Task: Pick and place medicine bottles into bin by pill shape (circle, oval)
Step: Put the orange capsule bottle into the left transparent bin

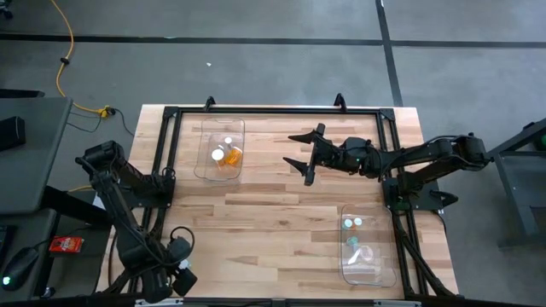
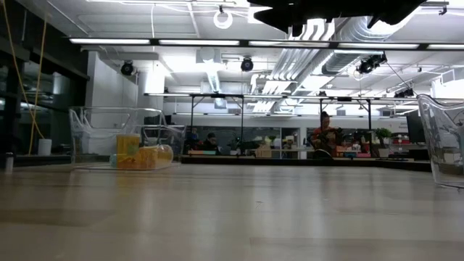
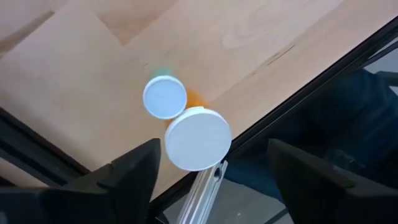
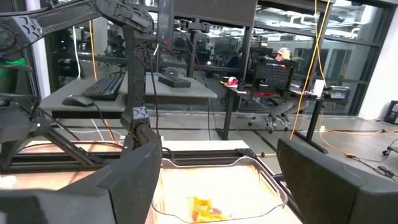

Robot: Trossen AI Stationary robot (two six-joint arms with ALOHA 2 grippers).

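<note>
White caps mark two bottles (image 3: pixel 186 127) seen from above in the left wrist view, standing touching each other on the wood close to the tabletop's edge and its black frame rail; a trace of orange and teal shows under the smaller cap. In the high view they appear as a small pale spot at the near left corner of the tabletop (image 1: pixel 281 213), right at the left end effector (image 1: pixel 177 271). That end effector hangs over them with its fingers (image 3: pixel 134 171) spread wide, one on each side of the pair and touching neither — nothing is held.

More bottles lie in the two clear bins. The bin near the far left (image 1: pixel 205 162) holds amber-orange bottles with white caps (image 1: pixel 226 154); the low view shows them low against its wall. The bin by the near right corner (image 1: pixel 345 269) holds pale, teal-tinted bottles (image 1: pixel 353 234).

Over the middle of the tabletop, toward the far edge, the right end effector (image 1: pixel 300 152) is held in the air — fingers fully apart and empty — and it points toward the far left bin.
</note>
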